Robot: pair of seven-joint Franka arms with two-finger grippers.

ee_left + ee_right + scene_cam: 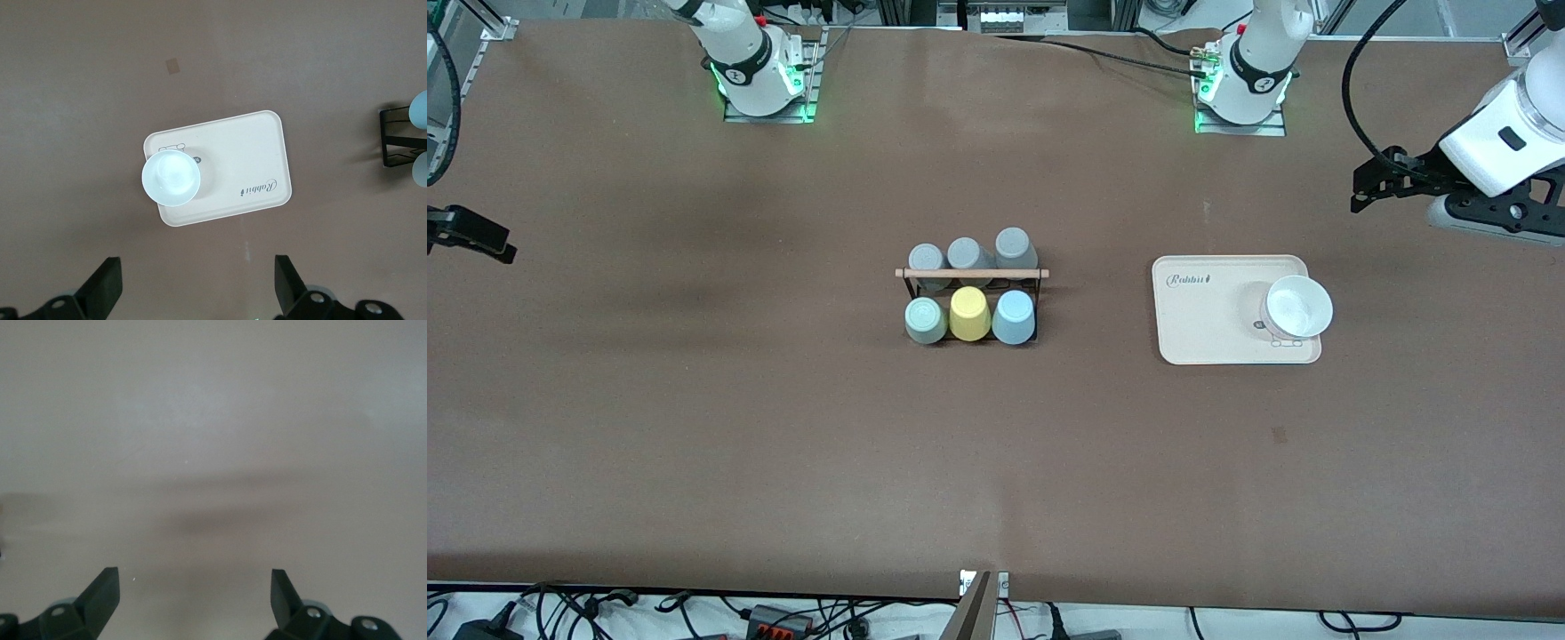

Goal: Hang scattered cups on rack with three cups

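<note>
The black wire rack (971, 273) with a wooden rod stands mid-table. On its side nearer the front camera hang a mint-green cup (926, 320), a yellow cup (969, 313) and a light blue cup (1014, 316). Three grey cups (967, 254) hang on its farther side. My left gripper (1360, 187) hovers open and empty above the table at the left arm's end, near the tray; its wrist view (197, 267) shows the rack's end (399, 137) and the light blue cup (420, 110). My right gripper (503, 251) hangs open and empty (193, 577) over bare table at the right arm's end.
A beige tray (1200, 320) lies between the rack and the left arm's end of the table, also seen in the left wrist view (240, 153). A white cup (1298, 307) stands upright on it (171, 177). Brown tabletop surrounds the rack.
</note>
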